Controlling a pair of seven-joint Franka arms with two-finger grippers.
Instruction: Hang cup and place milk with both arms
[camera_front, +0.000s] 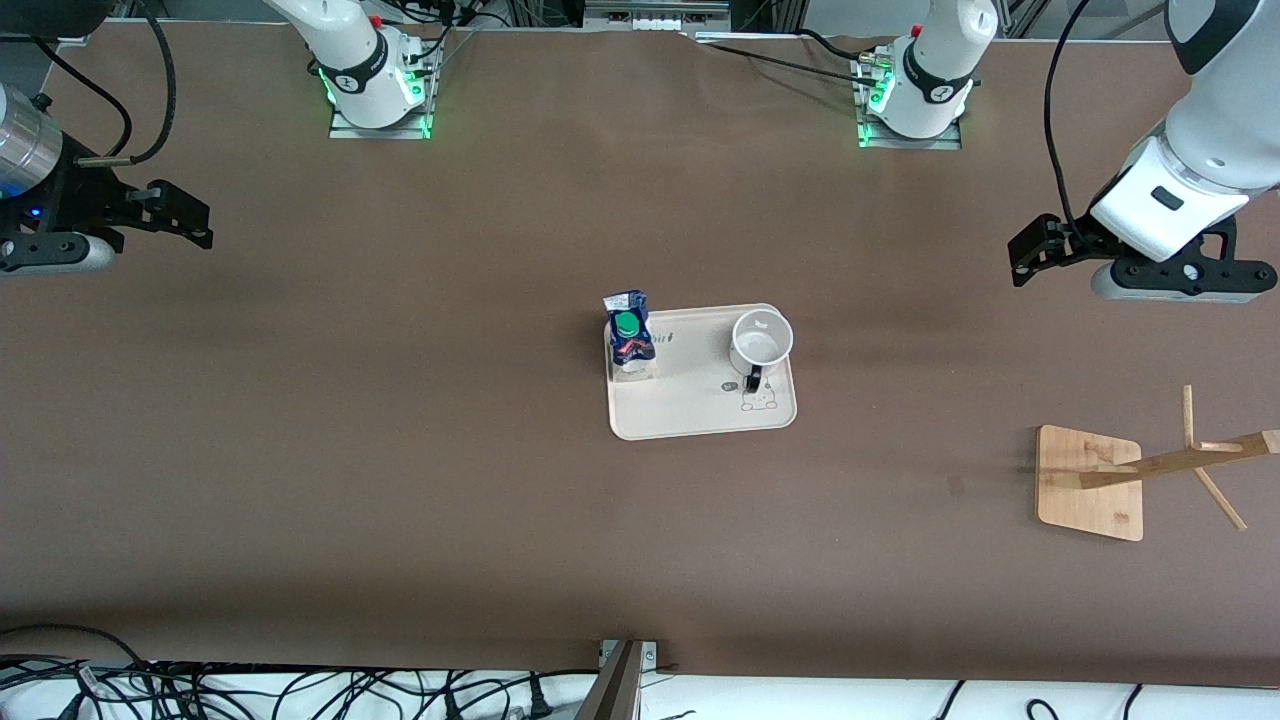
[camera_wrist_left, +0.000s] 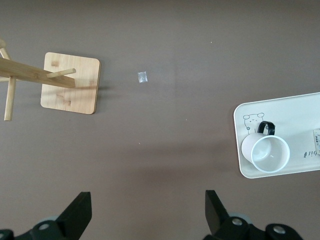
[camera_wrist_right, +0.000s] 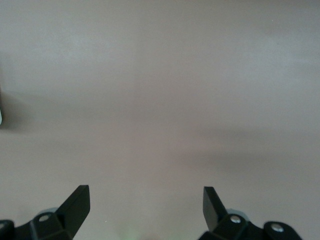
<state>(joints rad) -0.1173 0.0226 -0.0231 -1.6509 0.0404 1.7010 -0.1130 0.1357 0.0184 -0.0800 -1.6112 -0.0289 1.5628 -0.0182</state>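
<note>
The white cup (camera_front: 761, 341) stands upright on a cream tray (camera_front: 690, 410) at the table's middle, its black handle toward the front camera. The dark blue milk (camera_front: 630, 338) with a green cap stands on the same tray, toward the right arm's end. My left gripper (camera_front: 1035, 255) is open and empty, up over bare table toward the left arm's end. Its wrist view (camera_wrist_left: 147, 210) shows the cup (camera_wrist_left: 267, 152) and the tray (camera_wrist_left: 295, 107) apart from it. My right gripper (camera_front: 185, 215) is open and empty over bare table at the right arm's end, as its wrist view (camera_wrist_right: 145, 205) shows.
A wooden cup rack with a square base (camera_front: 1088, 482) and pegs (camera_front: 1215, 470) stands toward the left arm's end, nearer to the front camera than the tray. It also shows in the left wrist view (camera_wrist_left: 70, 82). A small scrap (camera_wrist_left: 142, 77) lies on the brown table.
</note>
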